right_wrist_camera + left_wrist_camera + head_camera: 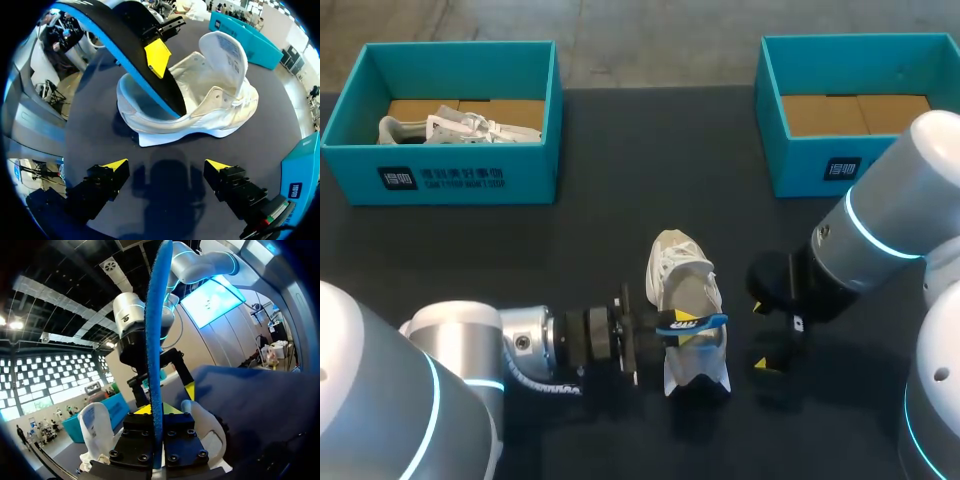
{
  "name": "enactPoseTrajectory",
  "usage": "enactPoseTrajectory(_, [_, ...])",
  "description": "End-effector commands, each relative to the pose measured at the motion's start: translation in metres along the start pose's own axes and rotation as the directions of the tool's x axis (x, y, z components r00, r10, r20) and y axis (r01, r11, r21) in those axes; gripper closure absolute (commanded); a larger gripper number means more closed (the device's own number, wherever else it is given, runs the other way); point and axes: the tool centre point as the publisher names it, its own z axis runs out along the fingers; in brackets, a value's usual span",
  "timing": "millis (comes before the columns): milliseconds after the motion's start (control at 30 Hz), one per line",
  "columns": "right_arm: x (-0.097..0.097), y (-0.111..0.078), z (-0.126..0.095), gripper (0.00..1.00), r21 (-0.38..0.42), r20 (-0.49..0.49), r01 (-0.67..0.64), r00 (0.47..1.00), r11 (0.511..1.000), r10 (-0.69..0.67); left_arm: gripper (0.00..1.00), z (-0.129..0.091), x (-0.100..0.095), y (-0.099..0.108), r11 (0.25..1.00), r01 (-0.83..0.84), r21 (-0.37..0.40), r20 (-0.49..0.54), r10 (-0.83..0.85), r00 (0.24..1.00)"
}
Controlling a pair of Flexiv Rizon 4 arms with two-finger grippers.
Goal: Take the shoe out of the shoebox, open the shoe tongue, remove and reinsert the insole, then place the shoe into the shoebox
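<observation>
Left tool (pixel 158 409) pinches the insole (pixel 156 330), judged thin, light and floppy; best gripped near its end. Right tool (pixel 166 165) wide, empty.

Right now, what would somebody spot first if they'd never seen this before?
The white shoe in the middle of the dark table, with a blue-edged insole sticking up out of it, pinched by the left claw. The right claw hangs open beside the shoe, and another white shoe lies in the left teal box at the back.
</observation>
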Motion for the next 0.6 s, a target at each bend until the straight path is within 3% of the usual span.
enactPoseTrajectory(33, [0.001,0.0,0.0,0.0,0.002,0.003,0.0,1.0,1.0,0.0,1.0,0.001,-0.001,0.009,1.0,-0.003,0.004,-0.007,0.003,1.0])
enactPoseTrajectory(600, [0.001,0.0,0.0,0.0,0.002,0.003,0.0,1.0,1.0,0.0,1.0,0.006,-0.008,0.038,0.997,-0.069,-0.041,0.009,0.069,0.998])
